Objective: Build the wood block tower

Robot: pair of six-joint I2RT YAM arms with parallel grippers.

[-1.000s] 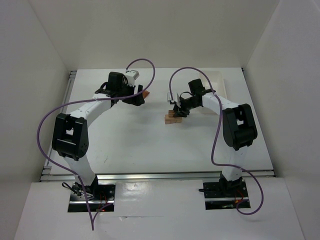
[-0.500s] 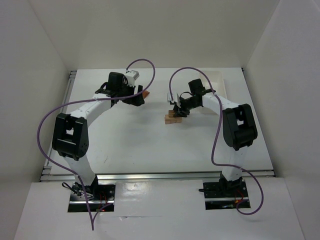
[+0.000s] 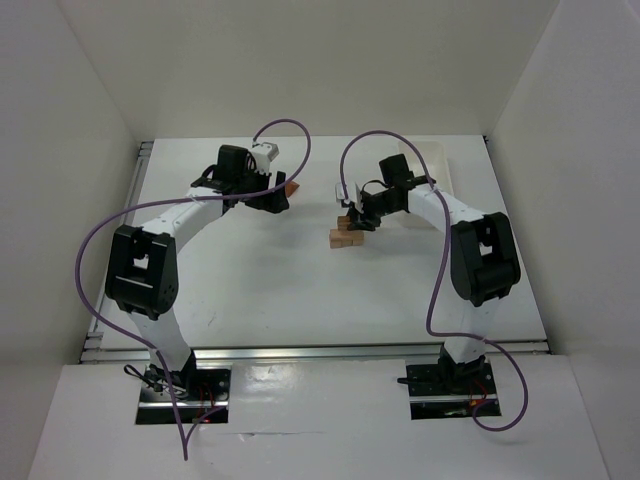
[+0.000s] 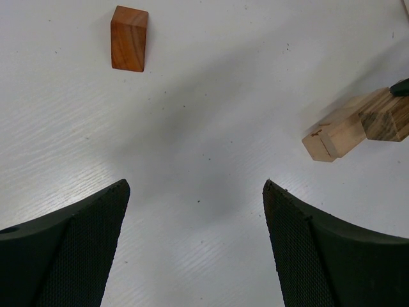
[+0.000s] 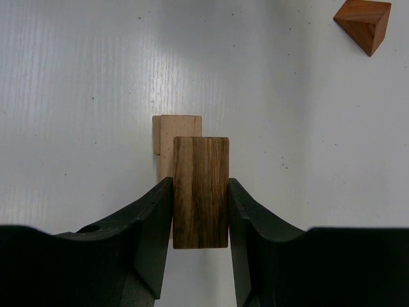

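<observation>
The wood block tower [image 3: 345, 238] is a low stack of light-tan blocks at the table's middle. My right gripper [image 3: 354, 219] is just above it, shut on a dark brown streaked block [image 5: 200, 192]. In the right wrist view that gripper [image 5: 200, 187] holds this block over a light-tan block [image 5: 179, 131]; I cannot tell if they touch. My left gripper [image 3: 277, 196] is open and empty. In the left wrist view it [image 4: 195, 187] hovers over bare table, with a reddish-brown block [image 4: 129, 38] ahead on the left and the tan blocks [image 4: 335, 133] to the right.
A reddish-brown wedge block [image 5: 363, 22] lies on the table past the stack; a reddish block [image 3: 293, 188] shows by the left gripper. A white plastic tray [image 3: 432, 160] stands at the back right. White walls enclose the table.
My right arm has shifted slightly, with the brown block still in its gripper above the stack. The left arm has not moved.
</observation>
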